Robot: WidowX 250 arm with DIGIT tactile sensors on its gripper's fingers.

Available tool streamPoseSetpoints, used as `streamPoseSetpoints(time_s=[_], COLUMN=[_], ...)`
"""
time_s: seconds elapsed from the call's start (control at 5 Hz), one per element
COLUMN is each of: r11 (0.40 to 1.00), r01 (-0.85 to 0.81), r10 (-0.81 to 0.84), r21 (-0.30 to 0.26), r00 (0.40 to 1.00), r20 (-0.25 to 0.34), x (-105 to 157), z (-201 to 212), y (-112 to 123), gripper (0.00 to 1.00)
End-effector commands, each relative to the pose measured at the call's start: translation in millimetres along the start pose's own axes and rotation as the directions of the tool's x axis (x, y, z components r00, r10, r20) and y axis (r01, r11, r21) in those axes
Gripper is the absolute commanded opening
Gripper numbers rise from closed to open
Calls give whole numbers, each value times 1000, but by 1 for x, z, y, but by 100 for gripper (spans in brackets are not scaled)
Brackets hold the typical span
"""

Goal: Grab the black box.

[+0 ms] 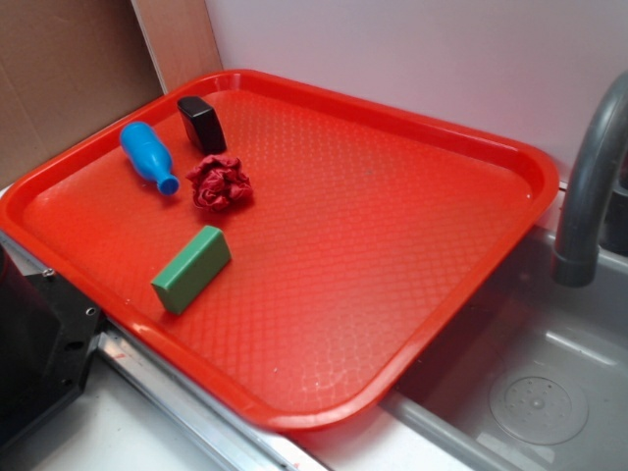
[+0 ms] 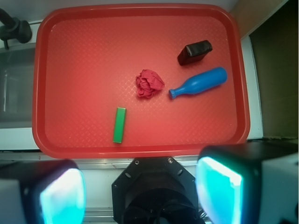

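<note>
The black box (image 1: 201, 123) (image 2: 195, 52) is a small glossy block lying in the far left corner of the red tray (image 1: 412, 324) (image 2: 46, 70). In the wrist view it sits at the upper right, just above the blue bottle. My gripper (image 2: 140, 191) hangs high above the tray's near edge, far from the box. Its two pads (image 2: 63, 198) glow cyan and stand wide apart with nothing between them. The gripper does not show in the exterior view.
A blue bottle (image 1: 147, 155) (image 2: 200, 82) lies beside the box. A crumpled red cloth (image 1: 220, 183) (image 2: 149, 83) sits mid-tray, a green block (image 1: 191, 268) (image 2: 119, 124) nearer the front. A grey sink (image 1: 530, 392) and faucet (image 1: 589, 186) flank the tray. The black robot base (image 2: 154, 191) is below.
</note>
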State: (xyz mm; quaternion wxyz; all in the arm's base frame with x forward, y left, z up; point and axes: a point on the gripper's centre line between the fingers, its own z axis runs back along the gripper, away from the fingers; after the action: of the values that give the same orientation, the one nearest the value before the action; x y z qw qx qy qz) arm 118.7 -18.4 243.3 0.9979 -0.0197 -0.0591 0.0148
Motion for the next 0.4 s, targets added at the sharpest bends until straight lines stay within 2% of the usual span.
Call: streamPoseSetpoints(time_s=[0.0,0.2], r11=[1000,969], r01=[0,-245], r10=[0,244], r21=[0,4], r00=[1000,968], r20=[0,62], x=[0,36], z=[0,-36], y=[0,29], gripper=[100,100])
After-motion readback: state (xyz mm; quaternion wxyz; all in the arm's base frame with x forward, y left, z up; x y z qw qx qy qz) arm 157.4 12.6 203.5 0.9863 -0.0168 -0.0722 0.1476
